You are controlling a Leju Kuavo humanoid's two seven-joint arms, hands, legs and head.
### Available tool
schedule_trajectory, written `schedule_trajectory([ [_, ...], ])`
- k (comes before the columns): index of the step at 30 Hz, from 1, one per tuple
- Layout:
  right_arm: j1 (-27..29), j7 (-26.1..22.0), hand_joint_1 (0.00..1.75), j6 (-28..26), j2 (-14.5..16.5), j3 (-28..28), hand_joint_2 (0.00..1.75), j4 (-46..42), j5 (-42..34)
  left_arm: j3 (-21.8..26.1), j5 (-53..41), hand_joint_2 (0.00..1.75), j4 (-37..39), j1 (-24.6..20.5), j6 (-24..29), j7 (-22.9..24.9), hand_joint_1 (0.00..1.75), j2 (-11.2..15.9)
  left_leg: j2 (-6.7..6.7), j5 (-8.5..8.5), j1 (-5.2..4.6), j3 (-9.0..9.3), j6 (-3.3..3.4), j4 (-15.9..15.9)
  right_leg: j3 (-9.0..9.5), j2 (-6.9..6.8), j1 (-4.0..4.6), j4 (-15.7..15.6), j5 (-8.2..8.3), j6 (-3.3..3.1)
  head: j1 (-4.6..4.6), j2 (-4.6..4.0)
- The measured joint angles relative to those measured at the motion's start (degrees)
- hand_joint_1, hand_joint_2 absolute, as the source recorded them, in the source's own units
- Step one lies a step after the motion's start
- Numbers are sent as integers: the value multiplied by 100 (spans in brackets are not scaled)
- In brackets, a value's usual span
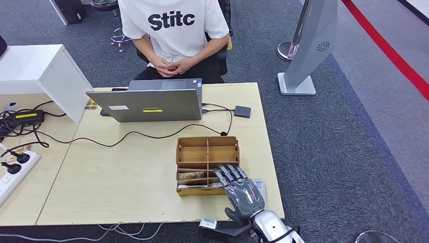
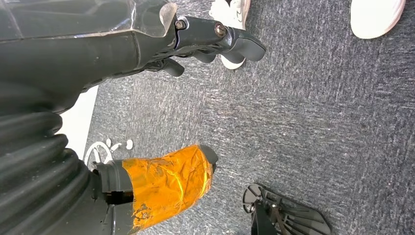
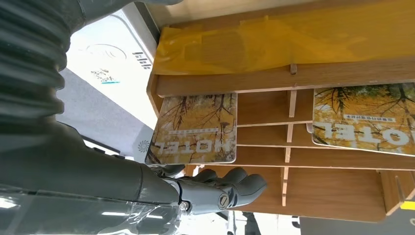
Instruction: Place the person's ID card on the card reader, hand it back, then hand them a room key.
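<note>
A wooden divided box [image 1: 207, 152] stands on the table near its front right edge. Hotel key cards with a tree picture stand in its slots; one card [image 3: 195, 128] is by my fingers [image 3: 220, 188] and another [image 3: 364, 117] sits further along. My right hand [image 1: 238, 188] reaches over the box's near right corner, fingers stretched out and apart, nothing gripped. A white device [image 1: 260, 185] lies under that hand beside the box. A small dark square device [image 1: 242, 111] on a cable lies near the laptop. My left hand [image 2: 195, 44] hangs over the carpet, holding nothing.
A person [image 1: 174, 30] sits across the table [image 1: 116, 177] with hands clasped. An open laptop [image 1: 146, 104] stands in front of them, cables trailing left to a power strip [image 1: 12, 169]. A white cabinet [image 1: 40, 71] is at the left, a grey floor stand [image 1: 308, 45] at the right.
</note>
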Motion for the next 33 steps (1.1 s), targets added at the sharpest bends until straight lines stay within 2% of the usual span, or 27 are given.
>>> schedule_trajectory([
  [9, 15, -7, 0, 15, 62, -94, 175, 88, 82, 0, 0, 175, -2, 0, 4, 0, 0, 1, 0, 0, 0, 0, 0, 0, 0, 0, 0, 0, 0, 0, 1, 0],
  [10, 19, -9, 4, 15, 69, -98, 175, 93, 86, 0, 0, 175, -2, 0, 4, 0, 0, 1, 0, 0, 0, 0, 0, 0, 0, 0, 0, 0, 0, 0, 1, 0],
  [14, 27, -14, 169, -4, 92, -111, 175, 97, 101, 0, 1, 175, -2, 0, 8, 1, 0, 2, 0, 0, 0, 0, 0, 0, 0, 0, 0, 0, 0, 0, 0, 0],
  [15, 27, -14, 175, -13, 97, -120, 175, 93, 110, 0, 1, 175, -2, 0, 8, 1, 0, 2, 0, 0, 0, 0, 0, 0, 0, 0, 0, 0, 0, 0, 0, 0],
  [33, -30, 22, 175, -148, 189, -241, 175, -215, 143, 0, 9, 175, -13, 3, 9, 15, 0, 9, 0, 0, 0, 0, 0, 0, 0, 0, 0, 0, 0, 0, -1, 0],
])
